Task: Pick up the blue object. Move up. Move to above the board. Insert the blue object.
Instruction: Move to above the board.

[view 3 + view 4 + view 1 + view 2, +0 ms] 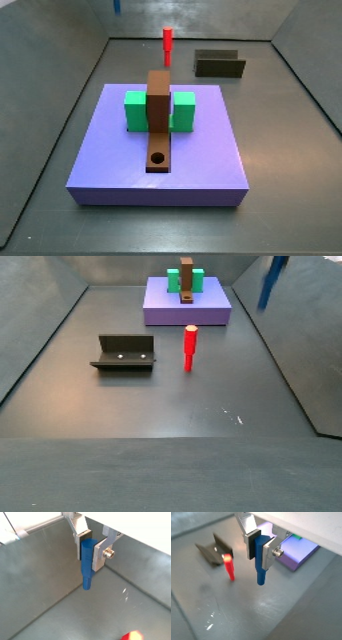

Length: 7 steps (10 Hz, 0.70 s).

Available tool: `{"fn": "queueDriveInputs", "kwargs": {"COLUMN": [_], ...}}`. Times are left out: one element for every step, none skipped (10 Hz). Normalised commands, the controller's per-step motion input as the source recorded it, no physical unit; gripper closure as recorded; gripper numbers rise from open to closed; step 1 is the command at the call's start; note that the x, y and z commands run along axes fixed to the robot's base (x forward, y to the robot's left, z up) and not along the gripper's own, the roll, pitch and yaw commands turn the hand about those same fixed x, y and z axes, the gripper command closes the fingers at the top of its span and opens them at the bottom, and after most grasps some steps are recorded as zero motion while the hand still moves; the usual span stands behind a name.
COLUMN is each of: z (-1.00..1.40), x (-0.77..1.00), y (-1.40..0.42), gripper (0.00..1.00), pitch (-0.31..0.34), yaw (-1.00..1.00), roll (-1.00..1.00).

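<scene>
— Blue object point(87, 564): where was it?
— Clamped upright between the gripper's point(262, 543) silver fingers point(102, 553), raised clear of the grey floor point(160, 406) near a table edge.
— The board point(158, 120)?
— On the purple slab point(201, 160) through its green block point(182, 110), well apart; the red peg point(190, 348) stood mid-table by the fixture point(124, 353).

Grey floor point(160, 416) carries three items – purple slab point(160, 150), red peg point(190, 348) standing upright, fixture point(124, 353). Gripper point(260, 543) hangs above the floor, apart from it.
</scene>
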Motion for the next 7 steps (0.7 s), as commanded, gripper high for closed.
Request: {"fn": "queueDriveInputs", "kwargs": {"z": [1.40, 0.69, 0.44, 0.17, 0.20, 0.18, 0.18], "x": [0.01, 0.05, 0.05, 0.05, 0.58, 0.58, 0.60], "y": [0.00, 0.00, -0.01, 0.00, -1.40, -1.40, -1.40], "gripper": [1.00, 1.00, 1.00, 1.00, 1.00, 1.00, 1.00], "pitch": [0.027, 0.087, 0.092, 0.067, 0.089, 0.101, 0.131], "yaw": [0.00, 0.00, 0.00, 0.00, -0.31, -0.27, -0.14], "roll": [0.00, 0.00, 0.01, 0.01, 0.15, 0.16, 0.15]}}
